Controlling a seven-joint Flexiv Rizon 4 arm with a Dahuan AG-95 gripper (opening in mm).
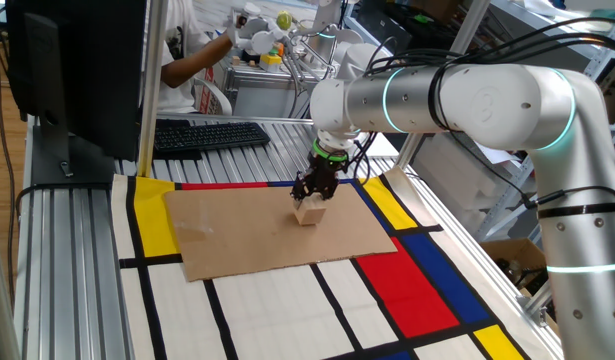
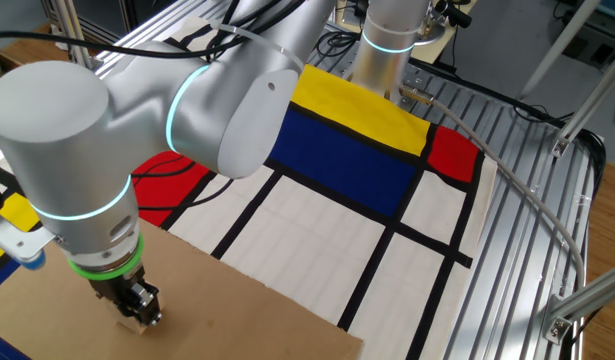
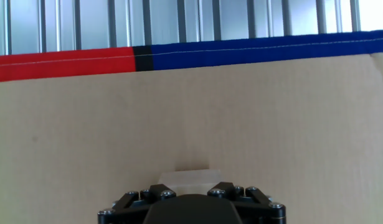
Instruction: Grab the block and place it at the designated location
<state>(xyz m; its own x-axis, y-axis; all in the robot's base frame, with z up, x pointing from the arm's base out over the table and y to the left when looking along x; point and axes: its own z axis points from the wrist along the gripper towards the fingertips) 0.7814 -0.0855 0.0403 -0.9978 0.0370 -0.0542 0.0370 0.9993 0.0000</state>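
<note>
The block is a small pale wooden cube resting on the brown cardboard sheet, a little right of its middle. My gripper stands straight over it, its black fingers closed on the cube's upper sides. In the other fixed view the gripper hides all but a pale edge of the block. In the hand view only the block's top edge shows above the black finger links. A faint dark speck lies on the cardboard to the left; I cannot tell if it is the dot.
The cardboard lies on a mat of red, yellow, blue and white rectangles. A keyboard and a monitor stand at the back left. A person works behind the table. Grooved metal rails border the mat.
</note>
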